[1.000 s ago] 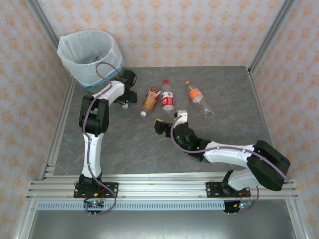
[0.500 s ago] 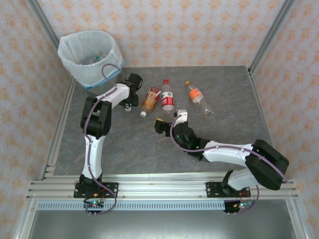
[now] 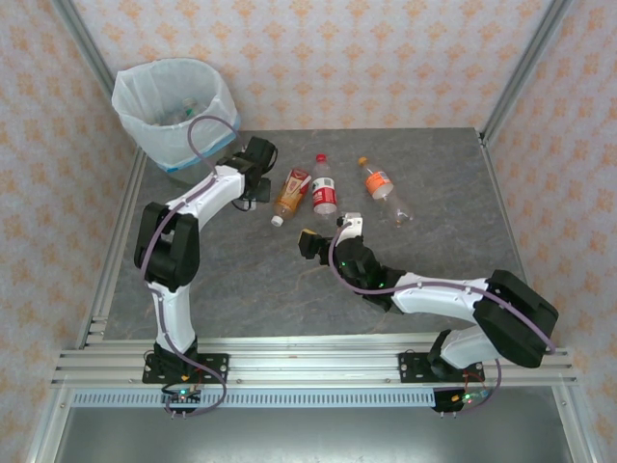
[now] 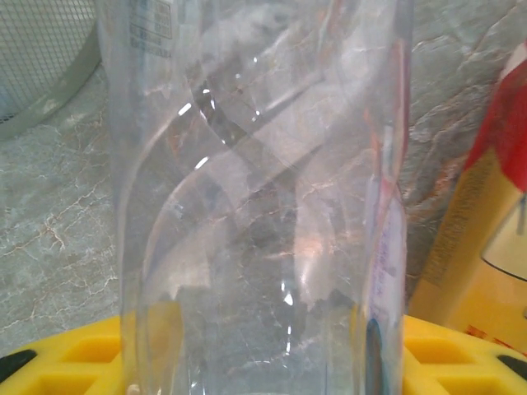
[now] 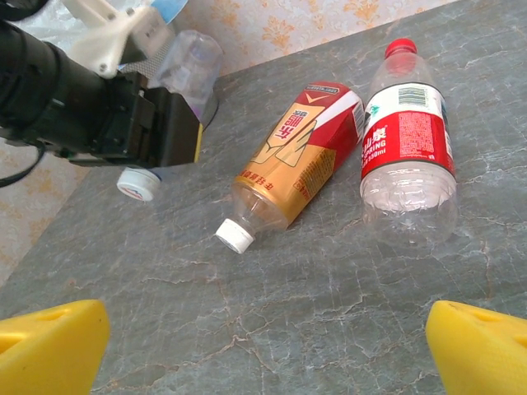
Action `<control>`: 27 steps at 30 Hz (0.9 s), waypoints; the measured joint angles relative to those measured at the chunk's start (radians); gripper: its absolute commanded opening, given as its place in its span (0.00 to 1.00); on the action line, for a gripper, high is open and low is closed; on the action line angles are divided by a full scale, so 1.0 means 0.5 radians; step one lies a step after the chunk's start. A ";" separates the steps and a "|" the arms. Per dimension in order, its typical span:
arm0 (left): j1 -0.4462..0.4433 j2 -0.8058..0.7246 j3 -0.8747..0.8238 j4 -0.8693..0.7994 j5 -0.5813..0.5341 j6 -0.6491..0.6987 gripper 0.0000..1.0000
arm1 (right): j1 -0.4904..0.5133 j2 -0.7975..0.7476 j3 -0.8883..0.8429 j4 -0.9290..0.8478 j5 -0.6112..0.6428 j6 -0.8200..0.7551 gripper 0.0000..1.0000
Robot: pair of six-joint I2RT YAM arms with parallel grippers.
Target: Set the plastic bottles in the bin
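Note:
A clear plastic bottle (image 4: 263,206) stands between the yellow fingers of my left gripper (image 4: 263,366), which is shut on it. The right wrist view shows this bottle (image 5: 188,59) with its white cap (image 5: 138,183) just over the table. On the table lie three more plastic bottles: one with a gold and red label (image 3: 291,193), a clear one with a red label (image 3: 324,185) and one with an orange label (image 3: 384,190). The bin (image 3: 174,111) stands at the back left, just behind my left gripper (image 3: 253,188). My right gripper (image 3: 328,234) is open in front of the bottles, holding nothing.
The bin's white liner holds several items. Metal frame rails border the grey stone table (image 3: 434,174) on the left, right and near sides. The gold-label bottle (image 4: 486,247) lies close to the right of my left gripper. Bare table lies between the right gripper's fingers (image 5: 49,346).
My left gripper has shut on the clear bottle, and its arm has stretched out with the elbow swinging left. The right arm and the three lying bottles have not moved.

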 measured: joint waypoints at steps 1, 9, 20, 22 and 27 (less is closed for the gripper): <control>-0.002 -0.031 -0.016 0.007 0.008 0.005 0.44 | 0.000 0.005 0.002 0.000 -0.001 0.000 0.99; -0.008 -0.323 -0.134 0.051 0.056 0.021 0.44 | -0.001 0.014 0.051 -0.039 -0.017 -0.057 0.99; -0.008 -0.654 -0.154 0.116 0.204 0.054 0.44 | -0.005 -0.006 0.207 -0.098 -0.067 -0.240 0.99; -0.008 -0.684 -0.152 0.125 0.224 0.068 0.44 | -0.005 -0.006 0.237 -0.106 -0.086 -0.251 0.99; -0.008 -0.697 -0.081 0.124 0.262 0.085 0.44 | -0.005 -0.006 0.305 -0.105 -0.154 -0.261 0.99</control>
